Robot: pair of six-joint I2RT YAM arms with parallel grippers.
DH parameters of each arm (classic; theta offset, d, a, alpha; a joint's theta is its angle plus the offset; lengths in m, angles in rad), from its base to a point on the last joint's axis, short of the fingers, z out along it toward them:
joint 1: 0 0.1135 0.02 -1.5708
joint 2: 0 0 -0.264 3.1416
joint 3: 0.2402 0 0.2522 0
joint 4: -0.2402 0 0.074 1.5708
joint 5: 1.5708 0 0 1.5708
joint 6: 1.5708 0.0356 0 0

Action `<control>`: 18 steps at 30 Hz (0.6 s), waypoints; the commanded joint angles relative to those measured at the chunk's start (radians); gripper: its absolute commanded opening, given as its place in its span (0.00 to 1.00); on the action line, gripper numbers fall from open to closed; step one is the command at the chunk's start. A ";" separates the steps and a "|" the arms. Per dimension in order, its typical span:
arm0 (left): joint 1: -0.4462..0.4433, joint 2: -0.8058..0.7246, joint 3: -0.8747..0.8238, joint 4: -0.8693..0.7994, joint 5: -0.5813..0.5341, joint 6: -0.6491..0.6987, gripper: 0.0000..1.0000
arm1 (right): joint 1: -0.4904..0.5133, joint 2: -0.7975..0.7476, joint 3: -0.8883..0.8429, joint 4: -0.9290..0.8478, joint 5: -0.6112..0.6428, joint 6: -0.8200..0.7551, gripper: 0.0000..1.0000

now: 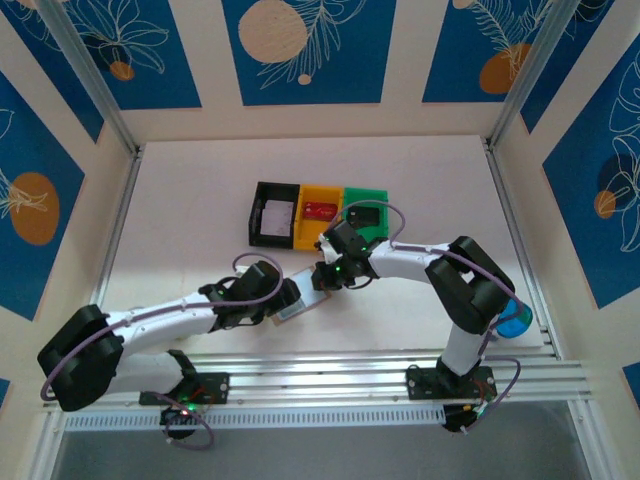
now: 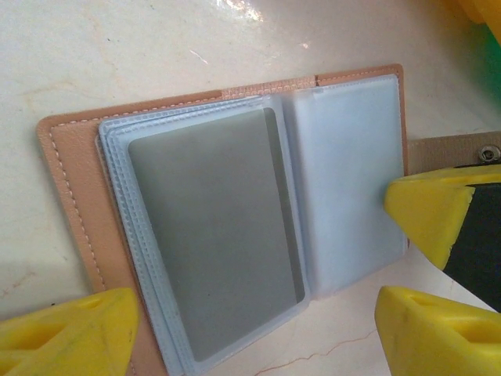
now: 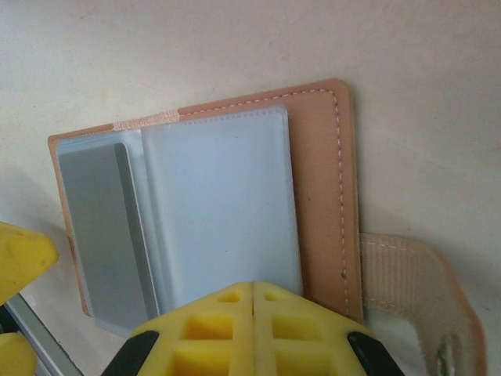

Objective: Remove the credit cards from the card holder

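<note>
Near the tabletop's front edge, centre: card holder [image 1: 300, 309] lying open, grey card [image 2: 211, 235] in a clear pocket.
Left gripper [image 2: 250, 345]: spread wide over it.
Right gripper [image 3: 252, 294]: pressed together, tips at the empty pocket's edge.

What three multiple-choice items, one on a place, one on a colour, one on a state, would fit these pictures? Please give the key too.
1. Where does the card holder lie?
A. on a shelf
B. on the table
C. in a drawer

2. What colour is the card inside the holder?
A. grey
B. red
C. yellow

3. How do the right fingers stand?
A. wide apart
B. closed on a cup
C. shut together

Key: 1 B, the holder lies open on the pale table top. 2 A, the card seen in the open holder is plain grey. 3 C, the two yellow fingers meet with no gap.
</note>
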 commanded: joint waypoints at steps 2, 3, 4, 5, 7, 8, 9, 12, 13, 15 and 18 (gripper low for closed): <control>-0.012 0.024 0.009 -0.002 -0.008 0.003 0.78 | 0.005 0.008 0.008 -0.011 0.002 0.008 0.02; -0.011 0.031 0.008 0.005 -0.003 0.001 0.78 | 0.005 0.008 0.008 -0.011 0.002 0.008 0.02; -0.013 0.036 0.008 0.012 0.000 -0.001 0.78 | 0.005 0.009 0.008 -0.011 0.002 0.009 0.02; -0.011 0.040 0.006 0.020 0.002 -0.001 0.78 | 0.006 0.009 0.008 -0.011 0.002 0.009 0.02; -0.012 0.047 0.009 0.026 0.003 -0.004 0.78 | 0.007 0.008 0.009 -0.011 0.002 0.008 0.02; -0.012 0.048 0.012 0.027 0.002 -0.004 0.78 | 0.007 0.010 0.008 -0.011 0.002 0.007 0.02; -0.012 0.051 0.013 0.028 0.001 -0.003 0.78 | 0.007 0.011 0.008 -0.011 0.001 0.008 0.02; -0.012 0.049 0.022 0.025 -0.004 -0.001 0.78 | 0.007 0.010 0.009 -0.011 0.000 0.007 0.02; -0.012 0.049 0.023 0.025 -0.004 0.000 0.78 | 0.008 0.010 0.010 -0.011 0.001 0.007 0.02; -0.011 0.048 0.027 0.025 -0.006 0.001 0.77 | 0.010 0.011 0.011 -0.012 -0.001 0.007 0.02; -0.012 0.057 0.030 0.031 -0.003 0.000 0.77 | 0.012 0.012 0.013 -0.014 0.001 0.007 0.02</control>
